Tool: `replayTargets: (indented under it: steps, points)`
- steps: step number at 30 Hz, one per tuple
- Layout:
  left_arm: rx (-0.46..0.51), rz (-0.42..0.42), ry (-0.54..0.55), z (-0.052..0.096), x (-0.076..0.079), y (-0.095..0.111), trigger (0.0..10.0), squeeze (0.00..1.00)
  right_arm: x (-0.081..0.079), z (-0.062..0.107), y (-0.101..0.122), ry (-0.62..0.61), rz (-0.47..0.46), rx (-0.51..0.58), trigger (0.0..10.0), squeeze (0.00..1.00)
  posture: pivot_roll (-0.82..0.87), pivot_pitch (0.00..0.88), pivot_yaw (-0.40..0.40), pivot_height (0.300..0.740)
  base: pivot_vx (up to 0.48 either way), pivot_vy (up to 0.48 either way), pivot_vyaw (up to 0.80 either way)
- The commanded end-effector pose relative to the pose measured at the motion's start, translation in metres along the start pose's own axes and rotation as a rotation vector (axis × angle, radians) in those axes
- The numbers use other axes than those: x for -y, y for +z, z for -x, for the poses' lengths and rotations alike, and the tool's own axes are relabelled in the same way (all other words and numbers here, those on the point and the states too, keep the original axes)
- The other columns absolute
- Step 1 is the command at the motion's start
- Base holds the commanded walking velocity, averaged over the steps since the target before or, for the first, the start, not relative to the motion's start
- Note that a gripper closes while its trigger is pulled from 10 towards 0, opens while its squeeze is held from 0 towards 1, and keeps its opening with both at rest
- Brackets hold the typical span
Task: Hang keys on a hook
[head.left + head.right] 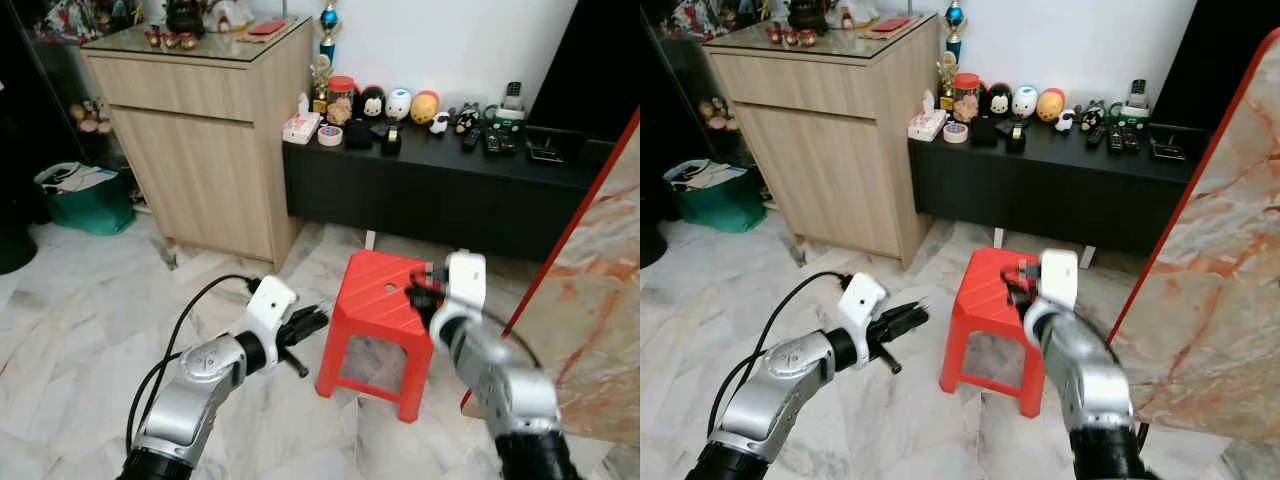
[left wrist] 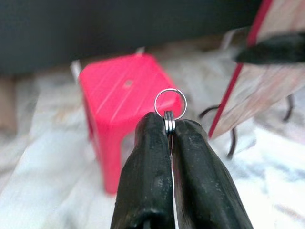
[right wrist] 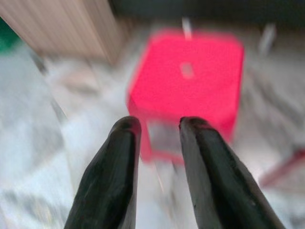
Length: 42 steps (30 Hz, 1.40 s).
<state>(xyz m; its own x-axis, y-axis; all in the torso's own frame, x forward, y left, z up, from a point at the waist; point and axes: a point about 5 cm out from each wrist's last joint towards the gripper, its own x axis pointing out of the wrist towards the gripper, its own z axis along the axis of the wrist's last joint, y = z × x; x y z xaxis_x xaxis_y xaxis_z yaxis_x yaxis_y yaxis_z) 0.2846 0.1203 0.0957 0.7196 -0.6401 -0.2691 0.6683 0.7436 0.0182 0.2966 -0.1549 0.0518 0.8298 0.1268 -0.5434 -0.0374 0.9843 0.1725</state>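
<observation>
- Red plastic stool [image 1: 383, 300] on pale marble floor [image 1: 80, 290], in front of a low black console [image 1: 440, 185]; used here as the landmark.
- Left gripper [image 2: 170, 125] raised just left of the stool, its 2 black fingers [image 2: 147, 157] pressed together on a silver key ring [image 2: 170, 103]; ring standing up above the fingertips, keys themselves not made out.
- Right gripper [image 3: 157, 125] held over the stool's right side, pointing down at the seat, its 2 fingers [image 3: 119, 157] spread with a gap and nothing between them; that view blurred.
- Wooden cabinet [image 1: 205, 140] behind and left of the stool.
- Row of small figurines [image 1: 395, 105] on the console behind the stool.
- Marble-patterned slab with red edge [image 1: 600, 260] leaning right of the stool.
- Green bin [image 1: 85, 200] far left of the stool, beside the cabinet.
</observation>
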Motion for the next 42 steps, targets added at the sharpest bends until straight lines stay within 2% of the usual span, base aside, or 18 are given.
replayTargets:
  steps: [1,2,4,5,6,7,8,9,11,12,23,25,28,29,30,33,38,42]
  points:
    - [-0.021,0.012,0.058,0.001,-0.006,-0.005,0.0,0.00,0.002,-0.004,-0.012,-0.015,0.033,-0.026,10.0,0.00,0.02,0.000,-0.012,0.723,0.000,0.000,0.00]
    - [-0.050,-0.006,0.126,0.002,-0.013,-0.010,0.0,0.00,0.012,-0.006,-0.027,-0.058,0.039,-0.057,10.0,0.00,0.03,0.000,-0.016,0.723,0.000,0.000,0.00]
    - [-0.062,-0.013,0.155,0.002,-0.016,-0.012,0.0,0.00,0.014,-0.007,-0.033,-0.068,0.032,-0.068,10.0,0.00,0.03,0.000,-0.018,0.723,0.000,0.000,0.00]
    - [-0.104,-0.014,0.234,0.005,-0.026,-0.020,0.0,0.00,0.023,-0.008,-0.051,-0.084,-0.009,-0.105,10.0,0.00,0.03,0.000,-0.019,0.723,0.000,0.000,0.00]
    - [-0.116,-0.014,0.257,0.005,-0.028,-0.022,0.0,0.00,0.026,-0.008,-0.057,-0.089,-0.018,-0.116,10.0,0.00,0.02,0.000,-0.021,0.723,0.000,0.000,0.00]
    - [-0.145,-0.009,0.339,0.007,-0.037,-0.029,7.0,0.00,0.033,-0.008,-0.071,-0.106,-0.016,-0.148,10.0,0.00,0.03,0.000,-0.025,0.723,0.000,0.000,0.00]
    - [-0.155,-0.006,0.365,0.008,-0.040,-0.031,7.0,0.00,0.035,-0.007,-0.076,-0.112,-0.012,-0.163,10.0,0.00,0.03,0.000,-0.025,0.723,0.000,0.000,0.00]
    - [-0.183,-0.023,0.421,0.011,-0.046,-0.036,10.0,0.00,0.038,-0.006,-0.083,-0.117,0.009,-0.174,10.0,0.00,0.03,0.000,-0.031,0.723,0.000,0.000,0.00]
    - [-0.234,-0.051,0.527,0.019,-0.058,-0.046,10.0,0.00,0.044,-0.001,-0.105,-0.130,0.013,-0.225,10.0,0.00,0.02,0.000,-0.036,0.723,0.000,0.000,0.00]
    - [-0.240,-0.054,0.540,0.021,-0.059,-0.048,10.0,0.00,0.044,0.000,-0.109,-0.132,0.018,-0.237,10.0,0.00,0.02,0.000,-0.036,0.723,0.000,0.000,0.00]
    - [-0.244,-0.034,0.580,0.023,-0.055,-0.068,10.0,0.00,0.048,0.011,-0.145,-0.123,0.043,-0.327,10.0,0.00,0.03,0.000,-0.047,0.723,0.000,0.000,0.00]
    - [-0.257,-0.016,0.590,0.024,-0.054,-0.074,10.0,0.00,0.049,0.012,-0.147,-0.125,0.029,-0.324,10.0,0.00,0.03,0.000,-0.045,0.723,0.000,0.000,0.00]
    - [-0.318,0.054,0.632,0.031,-0.054,-0.096,10.0,0.00,0.058,0.019,-0.157,-0.167,-0.006,-0.352,10.0,0.00,0.01,0.000,-0.041,0.723,0.000,0.000,0.00]
    - [-0.337,0.073,0.623,0.034,-0.052,-0.105,10.0,0.00,0.062,0.024,-0.164,-0.190,0.026,-0.399,10.0,0.00,0.01,0.000,-0.045,0.723,0.000,0.000,0.00]
    - [-0.378,0.101,0.623,0.043,-0.049,-0.122,10.0,0.00,0.071,0.031,-0.170,-0.244,-0.010,-0.426,10.0,0.00,0.02,0.000,-0.052,0.723,0.000,0.000,0.00]
    - [-0.432,0.113,0.638,0.055,-0.047,-0.138,10.0,0.00,0.079,0.034,-0.170,-0.308,-0.116,-0.395,10.0,0.00,0.02,0.000,-0.049,0.723,0.000,0.000,0.00]
    - [-0.605,0.164,0.648,0.087,-0.033,-0.179,10.0,0.00,0.077,0.041,-0.184,-0.306,-0.056,-0.454,10.0,0.00,-0.01,0.000,-0.031,0.723,0.000,0.000,0.00]
    - [-0.655,0.223,0.670,0.096,-0.022,-0.194,10.0,0.00,0.074,0.043,-0.190,-0.317,-0.062,-0.488,10.0,0.00,0.00,0.000,-0.038,0.723,0.000,-0.208,0.00]
